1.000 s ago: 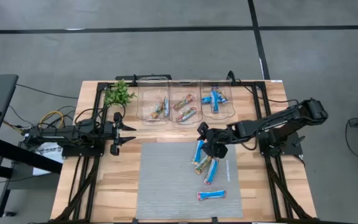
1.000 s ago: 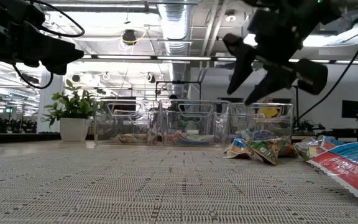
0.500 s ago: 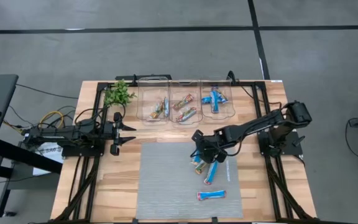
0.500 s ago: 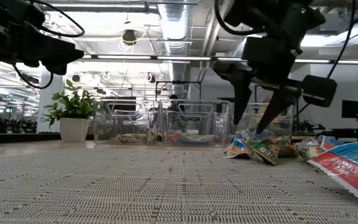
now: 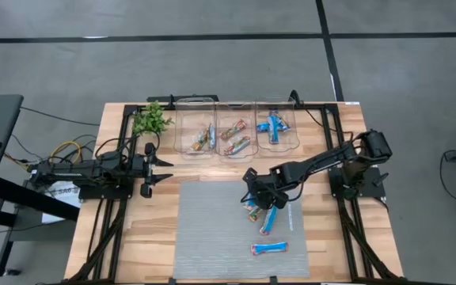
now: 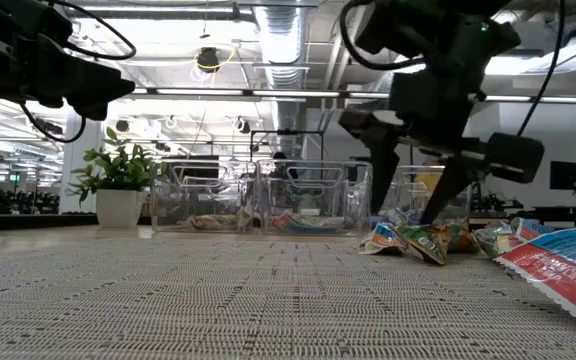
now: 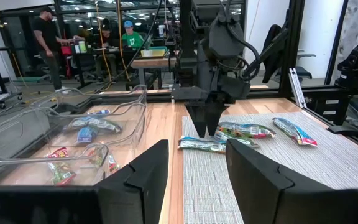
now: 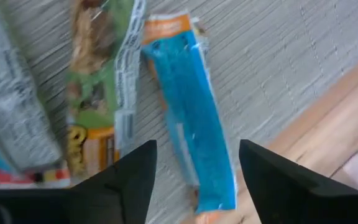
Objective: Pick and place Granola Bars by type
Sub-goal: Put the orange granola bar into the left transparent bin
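Jaws of my right gripper (image 8: pixel 194 163) gape wide, holding nothing, straddling the blue bar (image 8: pixel 191 134) so its narrow sides face them. Left gripper (image 5: pixel 165 168) waits open beside the mat (image 5: pixel 212 237).

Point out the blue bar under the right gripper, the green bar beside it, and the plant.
blue bar (image 8: pixel 191 124), right wrist view, wrapper middle
green bar (image 8: pixel 98 93), right wrist view, wrapper middle
plant (image 5: pixel 152 120), high view, leaves

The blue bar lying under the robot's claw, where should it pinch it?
Probably across the middle of the blue bar, coming straight down from above. It lies flat on the mat and is long and slim, so the open right gripper can close on its two long edges.
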{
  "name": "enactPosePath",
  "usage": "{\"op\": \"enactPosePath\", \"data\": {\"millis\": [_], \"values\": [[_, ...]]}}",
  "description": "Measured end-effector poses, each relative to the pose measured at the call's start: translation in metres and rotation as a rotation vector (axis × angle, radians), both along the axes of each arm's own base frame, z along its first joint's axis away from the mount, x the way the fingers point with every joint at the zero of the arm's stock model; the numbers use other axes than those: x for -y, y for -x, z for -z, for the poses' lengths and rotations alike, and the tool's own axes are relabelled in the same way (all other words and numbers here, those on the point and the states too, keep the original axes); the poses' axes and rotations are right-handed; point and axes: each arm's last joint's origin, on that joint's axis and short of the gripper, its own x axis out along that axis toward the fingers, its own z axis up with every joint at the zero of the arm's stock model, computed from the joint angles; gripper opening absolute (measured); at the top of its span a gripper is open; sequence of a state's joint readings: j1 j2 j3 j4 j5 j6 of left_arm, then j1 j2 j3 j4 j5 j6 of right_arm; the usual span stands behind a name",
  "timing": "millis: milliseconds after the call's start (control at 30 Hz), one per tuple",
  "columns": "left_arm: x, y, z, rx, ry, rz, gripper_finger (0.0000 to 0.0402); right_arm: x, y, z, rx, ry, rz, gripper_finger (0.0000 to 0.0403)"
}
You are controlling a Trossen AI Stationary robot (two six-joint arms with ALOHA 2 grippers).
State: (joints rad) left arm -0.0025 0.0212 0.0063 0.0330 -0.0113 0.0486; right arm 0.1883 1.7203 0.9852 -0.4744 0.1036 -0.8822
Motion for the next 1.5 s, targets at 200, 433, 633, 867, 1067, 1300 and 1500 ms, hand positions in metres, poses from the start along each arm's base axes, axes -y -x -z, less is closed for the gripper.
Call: {"op": "enactPosePath", "data": {"millis": [200,433,633,867,1067,1300,1500], "values": [[0.0,0.0,0.0,0.0,0.0,0.0,0.0155,-0.002,-0.014,0.012,-0.003,0.0,0.004,0.0221],[0.0,0.0,0.0,0.0,0.0,0.0,0.0155,-0.002,-0.018,0.017,-0.018,-0.006,0.029,0.0175],[0.0,0.0,0.0,0.0,0.0,0.0,0.0155,-0.003,-0.017,0.017,-0.023,-0.027,0.063,0.0106],[0.0,0.0,0.0,0.0,0.0,0.0,0.0155,-0.003,-0.017,0.015,-0.012,-0.094,0.172,0.0045],[0.0,0.0,0.0,0.0,0.0,0.0,0.0155,-0.007,-0.019,-0.004,0.06,-0.243,0.208,0.0013],[0.0,0.0,0.0,0.0,0.0,0.0,0.0155,-0.002,-0.026,-0.045,0.282,-0.457,0.27,0.0002],[0.0,0.0,0.0,0.0,0.0,0.0,0.0155,0.012,-0.033,-0.082,0.499,-0.656,0.353,0.0004]]}}
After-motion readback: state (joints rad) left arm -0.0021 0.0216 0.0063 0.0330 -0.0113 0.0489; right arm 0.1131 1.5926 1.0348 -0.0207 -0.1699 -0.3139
